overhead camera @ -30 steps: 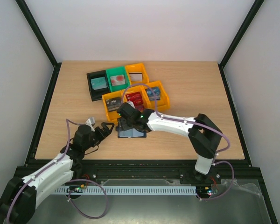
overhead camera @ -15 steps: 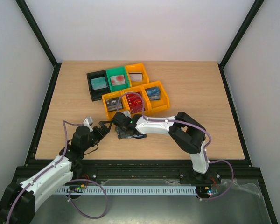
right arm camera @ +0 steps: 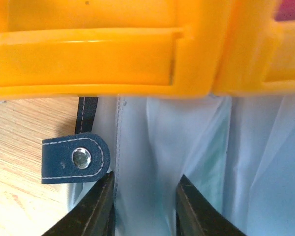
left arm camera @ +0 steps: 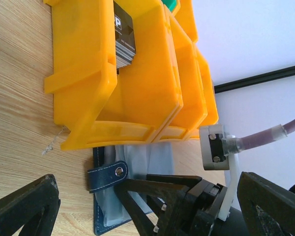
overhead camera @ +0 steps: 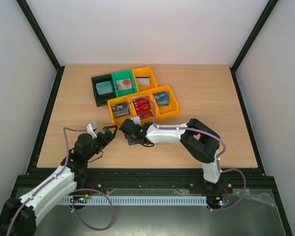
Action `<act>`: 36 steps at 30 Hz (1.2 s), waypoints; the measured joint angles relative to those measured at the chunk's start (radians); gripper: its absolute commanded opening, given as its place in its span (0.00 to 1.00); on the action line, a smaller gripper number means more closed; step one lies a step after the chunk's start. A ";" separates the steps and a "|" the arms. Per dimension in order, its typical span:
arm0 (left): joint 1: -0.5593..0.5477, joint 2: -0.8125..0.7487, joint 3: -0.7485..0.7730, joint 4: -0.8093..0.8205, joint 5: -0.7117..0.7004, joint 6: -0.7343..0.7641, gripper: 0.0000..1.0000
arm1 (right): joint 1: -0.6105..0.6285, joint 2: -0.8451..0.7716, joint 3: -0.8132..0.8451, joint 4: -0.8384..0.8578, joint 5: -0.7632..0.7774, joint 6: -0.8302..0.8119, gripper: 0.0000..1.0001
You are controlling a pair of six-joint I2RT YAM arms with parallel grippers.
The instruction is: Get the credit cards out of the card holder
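Note:
The card holder [right arm camera: 132, 128] lies open on the table against the front of the orange bins, its pale grey-blue inside up and its navy tab [right arm camera: 76, 158] off to the left. My right gripper [right arm camera: 145, 196] is down on it, jaws narrowed onto a fold of the lining, with a faint teal tint under the slot beside it. In the top view the right gripper [overhead camera: 129, 132] hides most of the card holder [overhead camera: 135, 141]. My left gripper [overhead camera: 109, 132] stands wide open just left of it, holding nothing. Credit cards [overhead camera: 104, 87] lie in the bins.
A black bin [overhead camera: 96, 90], a green bin [overhead camera: 122, 74] and several orange bins [overhead camera: 168, 109] cluster behind the holder, their front wall [right arm camera: 88, 54] right against it. A dark card stack [left arm camera: 124, 34] stands in the nearest orange bin. The right arm's cable loops over the bins.
My right gripper came down onto the card holder and its jaws narrowed sharply. The left gripper stayed about where it was, still wide open.

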 measured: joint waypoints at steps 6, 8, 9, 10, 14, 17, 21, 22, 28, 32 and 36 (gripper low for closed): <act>-0.002 0.051 0.000 0.016 0.000 0.013 0.99 | -0.029 -0.081 -0.119 0.083 -0.063 -0.008 0.02; -0.004 0.076 0.000 0.025 0.003 0.019 0.99 | -0.047 -0.114 -0.164 0.112 -0.100 -0.011 0.02; -0.006 0.090 0.000 0.031 0.005 0.022 0.99 | -0.055 -0.127 -0.179 0.120 -0.114 -0.013 0.02; -0.010 0.105 0.000 0.037 0.008 0.026 1.00 | -0.064 -0.143 -0.197 0.126 -0.133 -0.016 0.02; -0.024 0.151 0.000 0.070 0.020 0.045 1.00 | -0.095 -0.203 -0.246 0.120 -0.200 -0.045 0.02; -0.034 0.179 0.000 0.106 0.030 0.064 0.99 | -0.110 -0.249 -0.253 0.101 -0.240 -0.071 0.02; -0.050 0.197 0.000 0.166 0.053 0.096 0.99 | -0.120 -0.324 -0.253 0.098 -0.296 -0.098 0.02; -0.055 0.198 0.000 0.182 0.061 0.106 0.99 | -0.122 -0.343 -0.253 0.098 -0.311 -0.104 0.02; -0.072 0.196 0.000 0.248 0.094 0.140 0.99 | -0.147 -0.397 -0.253 0.112 -0.397 -0.135 0.02; -0.072 0.188 0.000 0.256 0.098 0.148 1.00 | -0.167 -0.434 -0.253 0.130 -0.460 -0.167 0.02; -0.072 0.161 0.000 0.262 0.114 0.167 0.99 | -0.193 -0.494 -0.253 0.153 -0.520 -0.196 0.02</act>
